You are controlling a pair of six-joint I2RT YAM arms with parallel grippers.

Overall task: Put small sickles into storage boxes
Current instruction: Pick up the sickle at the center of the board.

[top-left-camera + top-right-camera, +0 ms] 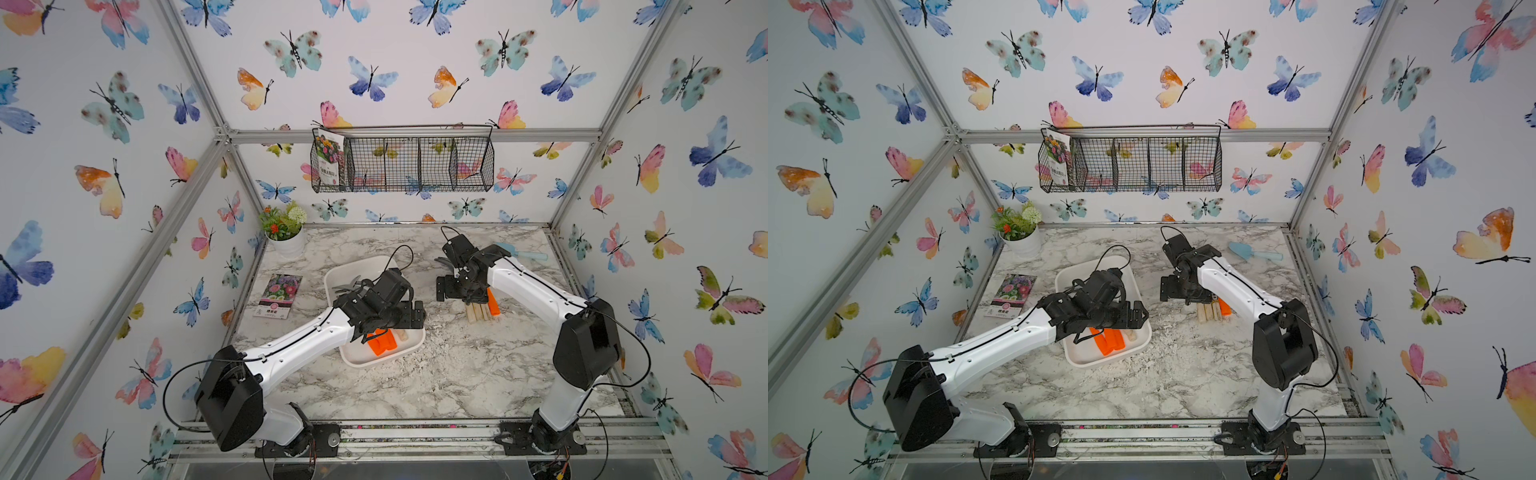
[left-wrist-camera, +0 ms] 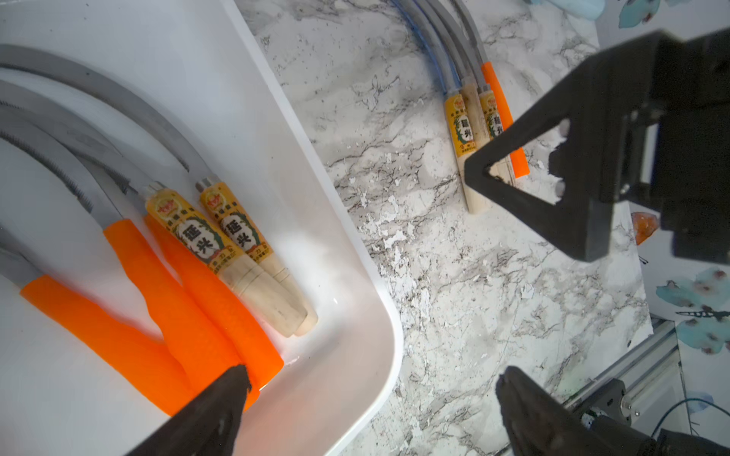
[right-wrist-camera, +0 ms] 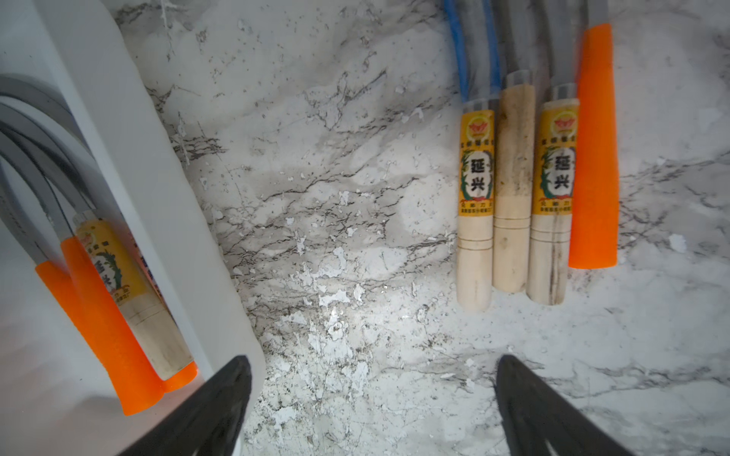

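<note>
The white storage box [image 1: 360, 356] [image 1: 1084, 358] lies mid-table. Several small sickles [image 1: 381, 343] [image 2: 177, 300] rest in it, three with orange handles and two with labelled wooden handles. To its right, a row of small sickles [image 1: 482, 311] [image 1: 1212, 312] [image 3: 513, 189] lies on the marble: three wooden handles and one orange. My left gripper [image 2: 371, 379] [image 1: 409, 318] hovers open over the box's near right corner [image 2: 355, 316], holding nothing. My right gripper [image 3: 373, 363] [image 1: 446, 289] is open and empty above bare marble, between the box wall [image 3: 158, 197] and the row.
A light blue trowel [image 1: 521, 252] lies at the back right. A potted plant [image 1: 286, 232] stands in the back left corner, with a seed packet [image 1: 279, 296] left of the box. A black wire basket [image 1: 403, 164] hangs on the back wall.
</note>
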